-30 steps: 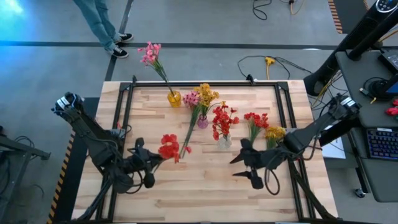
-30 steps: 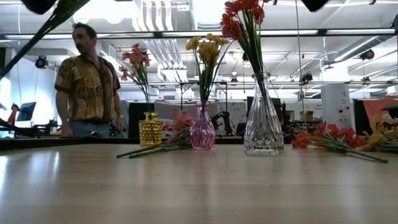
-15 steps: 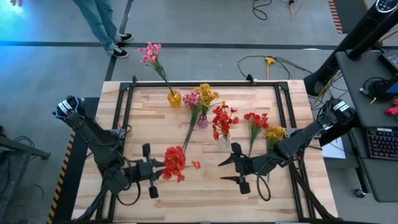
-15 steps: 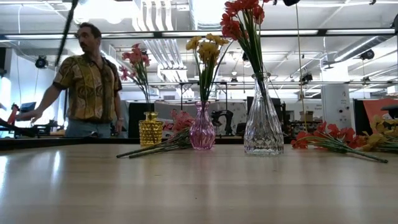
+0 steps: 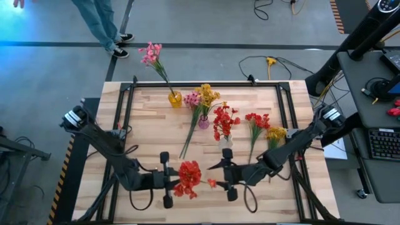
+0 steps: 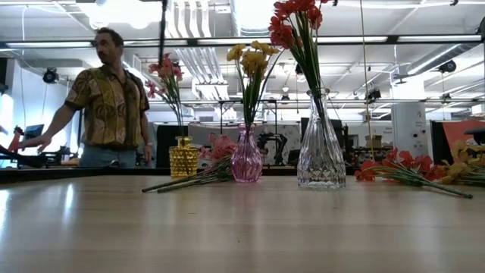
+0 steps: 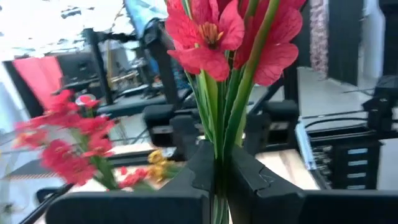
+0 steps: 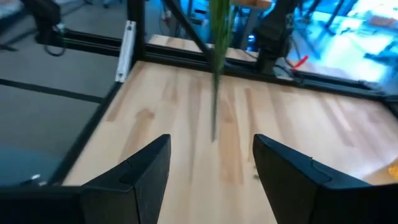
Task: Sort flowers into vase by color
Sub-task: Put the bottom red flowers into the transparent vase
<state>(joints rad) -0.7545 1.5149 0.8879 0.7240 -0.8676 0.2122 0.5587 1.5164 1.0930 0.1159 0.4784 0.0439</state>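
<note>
My left gripper is over the near middle of the table, shut on a red flower spray with blossoms up. My right gripper faces it from the right, open; the spray's thin stem hangs just ahead of its fingers, untouched. A yellow vase holds pink flowers, a pink vase yellow ones, a clear vase red ones. A pink spray lies on the table with its head against the pink vase. Red and yellow sprays lie on the right. My left gripper pinches the bundled green stems between its two fingers, a short way below the red blossoms. The fingers come level from the table's left and lie across the stems. The spray stands about upright, its stem end hanging clear of the table.
A black frame runs along the table's left, right and far edges. Bare wood lies in front of the vases. A person stands beyond the far left corner. A desk with a keyboard is off to the right.
My left gripper has carried the red spray toward the table's right along the near side and rolled, so the spray has gone from slanting to about upright. My right gripper has moved toward the table's left, up to the spray, and stays open.
</note>
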